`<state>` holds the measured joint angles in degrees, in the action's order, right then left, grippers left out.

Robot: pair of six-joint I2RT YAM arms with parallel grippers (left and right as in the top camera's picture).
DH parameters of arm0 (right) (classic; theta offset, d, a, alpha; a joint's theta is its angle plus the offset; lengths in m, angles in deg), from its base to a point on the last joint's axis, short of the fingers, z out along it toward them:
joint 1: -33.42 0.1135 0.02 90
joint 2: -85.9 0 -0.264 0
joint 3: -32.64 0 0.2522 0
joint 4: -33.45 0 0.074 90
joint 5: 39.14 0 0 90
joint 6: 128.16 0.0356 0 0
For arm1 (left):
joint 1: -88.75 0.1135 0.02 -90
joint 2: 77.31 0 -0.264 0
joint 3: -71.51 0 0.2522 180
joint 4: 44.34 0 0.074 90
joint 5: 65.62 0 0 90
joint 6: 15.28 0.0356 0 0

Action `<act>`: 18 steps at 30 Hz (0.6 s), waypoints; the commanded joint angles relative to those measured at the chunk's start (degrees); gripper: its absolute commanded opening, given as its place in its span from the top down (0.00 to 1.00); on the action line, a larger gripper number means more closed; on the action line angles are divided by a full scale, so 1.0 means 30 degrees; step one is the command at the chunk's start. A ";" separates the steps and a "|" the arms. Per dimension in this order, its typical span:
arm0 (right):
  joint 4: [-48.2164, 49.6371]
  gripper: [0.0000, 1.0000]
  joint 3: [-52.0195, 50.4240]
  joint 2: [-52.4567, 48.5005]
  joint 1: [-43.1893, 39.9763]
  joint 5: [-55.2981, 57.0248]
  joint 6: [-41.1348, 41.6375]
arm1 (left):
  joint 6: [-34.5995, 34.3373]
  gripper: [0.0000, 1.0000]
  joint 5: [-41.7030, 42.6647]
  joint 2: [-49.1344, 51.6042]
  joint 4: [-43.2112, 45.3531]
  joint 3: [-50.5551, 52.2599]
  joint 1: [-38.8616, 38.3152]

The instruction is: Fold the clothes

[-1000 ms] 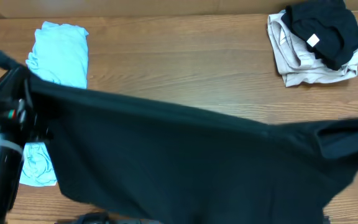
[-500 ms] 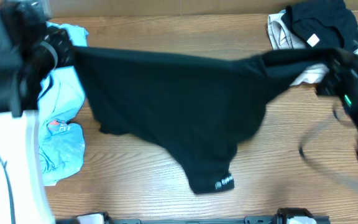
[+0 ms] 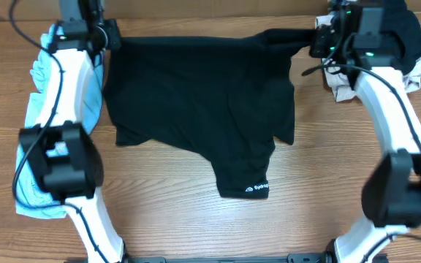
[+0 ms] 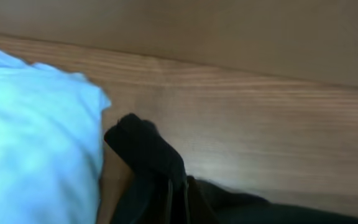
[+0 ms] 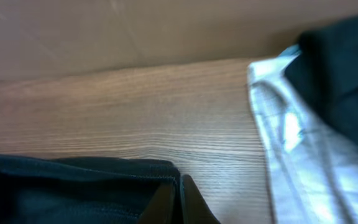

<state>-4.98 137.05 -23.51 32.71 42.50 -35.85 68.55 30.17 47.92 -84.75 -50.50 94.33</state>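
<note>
A black T-shirt (image 3: 203, 109) is held spread over the wooden table, its top edge at the far side and a small white logo near its lower hem. My left gripper (image 3: 110, 36) is shut on the shirt's far left corner, seen as black cloth (image 4: 148, 155) between the fingers (image 4: 178, 205). My right gripper (image 3: 314, 40) is shut on the far right corner; the hem (image 5: 104, 180) sits in the closed jaws (image 5: 180, 199).
A light blue garment (image 3: 61, 102) lies along the left side, also in the left wrist view (image 4: 36, 137). A pile of beige and black clothes (image 3: 375, 44) sits at the far right corner, its beige cloth (image 5: 303, 143) beside my right gripper.
Both grippers carried the black shirt from the near side to the far side of the table and lowered it; its far edge is still held up off the table, stretched between them.
</note>
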 commanded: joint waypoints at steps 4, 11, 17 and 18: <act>0.0219 0.96 0.0124 -0.0313 -0.0095 -0.1158 0.0947 | 0.0350 0.96 -0.0423 0.1173 0.0838 -0.0044 -0.0138; -0.2907 0.96 0.0131 0.0015 0.0109 -0.2616 0.0947 | 0.0532 0.96 -0.0503 0.1151 -0.1749 -0.0044 -0.0102; -0.5952 0.96 0.0117 0.0131 0.0240 -0.2579 0.0940 | 0.1603 0.96 -0.0729 0.1151 -0.4095 -0.0044 -0.0080; -0.6477 0.96 0.0117 0.0102 0.0233 -0.2412 0.0940 | 0.1647 0.96 -0.0911 0.1158 -0.4262 -0.0044 -0.0073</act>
<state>-22.46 136.96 -25.76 33.15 35.62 -33.43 70.86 29.25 51.94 -96.88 -50.39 93.85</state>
